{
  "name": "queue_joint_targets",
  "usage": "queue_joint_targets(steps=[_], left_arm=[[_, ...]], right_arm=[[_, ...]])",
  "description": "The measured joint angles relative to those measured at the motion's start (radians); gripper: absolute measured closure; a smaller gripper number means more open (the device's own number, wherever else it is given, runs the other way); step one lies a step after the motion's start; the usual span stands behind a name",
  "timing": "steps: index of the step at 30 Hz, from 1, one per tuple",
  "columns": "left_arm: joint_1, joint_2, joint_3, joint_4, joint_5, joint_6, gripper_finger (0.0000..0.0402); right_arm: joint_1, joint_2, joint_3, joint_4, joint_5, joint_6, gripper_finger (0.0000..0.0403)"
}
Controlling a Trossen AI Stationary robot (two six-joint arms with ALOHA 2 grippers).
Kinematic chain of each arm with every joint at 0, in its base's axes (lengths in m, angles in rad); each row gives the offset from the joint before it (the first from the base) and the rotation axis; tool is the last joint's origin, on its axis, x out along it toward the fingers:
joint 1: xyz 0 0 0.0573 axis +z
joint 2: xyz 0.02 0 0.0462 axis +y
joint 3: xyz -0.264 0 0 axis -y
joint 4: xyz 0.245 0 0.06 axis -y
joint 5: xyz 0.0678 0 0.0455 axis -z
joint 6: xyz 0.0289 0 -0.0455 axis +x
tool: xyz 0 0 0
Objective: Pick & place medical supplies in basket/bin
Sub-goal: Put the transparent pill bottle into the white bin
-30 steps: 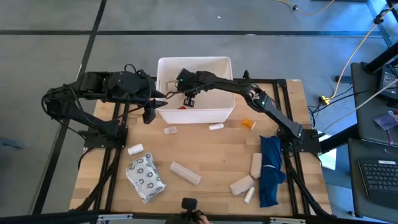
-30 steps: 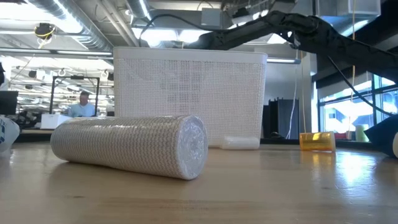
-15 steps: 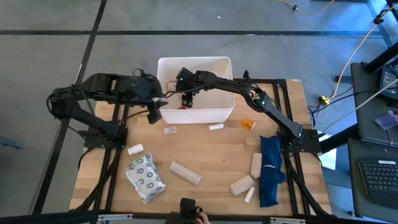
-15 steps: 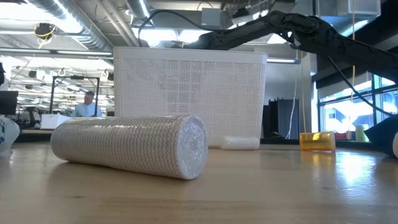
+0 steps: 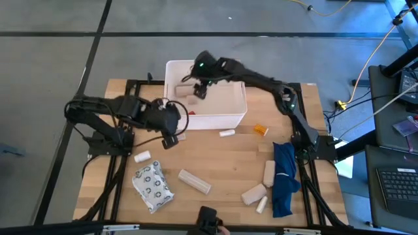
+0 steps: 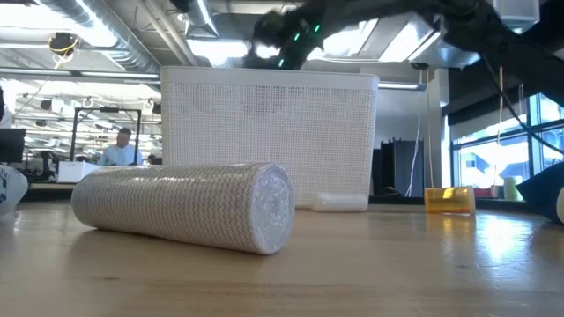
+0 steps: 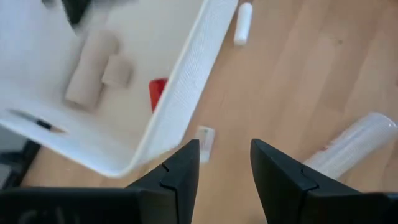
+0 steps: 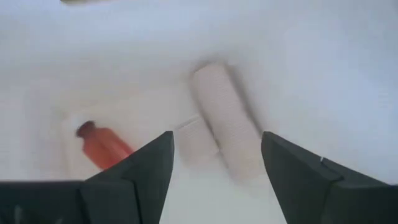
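1. High view: right gripper (image 5: 200, 90), risen since a second ago, above white bin (image 5: 236, 116); left gripper (image 5: 171, 139) now withdrawn over the table.
2. Right wrist: spread empty over beige rolls (image 8: 225, 112) and red bottle (image 8: 102, 144); delivery apparently done.
3. Left wrist: fingers (image 7: 180, 171) apart, empty, near small packet (image 7: 204, 137), likely next.

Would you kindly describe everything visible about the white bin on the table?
The white bin is a rectangular plastic tub with tall, slightly flared walls and rounded corners; the low view shows a fine mesh texture on its side. It stands upright at the table's far edge. Inside lie two beige rolls side by side and a small red bottle. The right gripper hovers open above it.
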Motion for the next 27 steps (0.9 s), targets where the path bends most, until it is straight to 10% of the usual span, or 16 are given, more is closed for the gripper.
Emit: queue_joint_targets(steps=[9, 27], left_arm=[[-0.182, -0.076, -0.242, 0.127, -0.277, -0.268, 0.0265], [-0.168, -0.467, -1.039, 0.968, -0.205, -0.249, 0.0317]], right_arm=[[-0.037, -0.280, 0.000, -0.153, -0.012, 0.003, 0.0160], [-0.007, -0.694, 0.000, -0.425, -0.017, 0.142, 0.0160]])
